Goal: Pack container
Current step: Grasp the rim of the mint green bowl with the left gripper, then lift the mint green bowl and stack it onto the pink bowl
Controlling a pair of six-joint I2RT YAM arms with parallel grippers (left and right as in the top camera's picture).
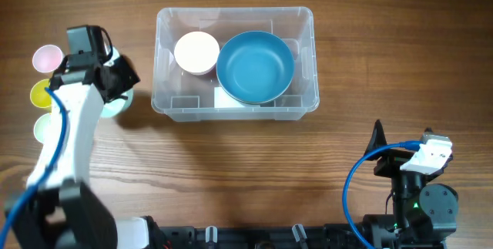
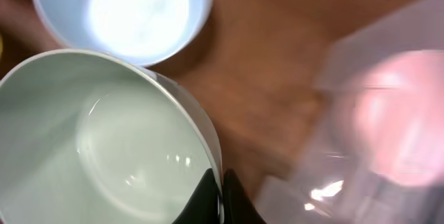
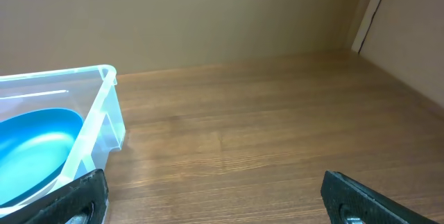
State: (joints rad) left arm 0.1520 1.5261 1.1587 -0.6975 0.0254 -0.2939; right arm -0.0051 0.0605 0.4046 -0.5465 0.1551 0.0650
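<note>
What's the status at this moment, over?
Left gripper shut on pale green bowl rim, left of container. Right gripper open, empty, parked. In container: blue bowl, cream bowl. Nothing blocking the way in.

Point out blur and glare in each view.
Overhead: sharp, evenly lit. Left wrist: the container is smeared by blur, and glare whites out the small pale cup. Right wrist: crisp, with a soft sheen on the table.

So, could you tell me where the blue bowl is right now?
Overhead, the blue bowl sits in the right half of the container, beside the pale bowl.
</note>
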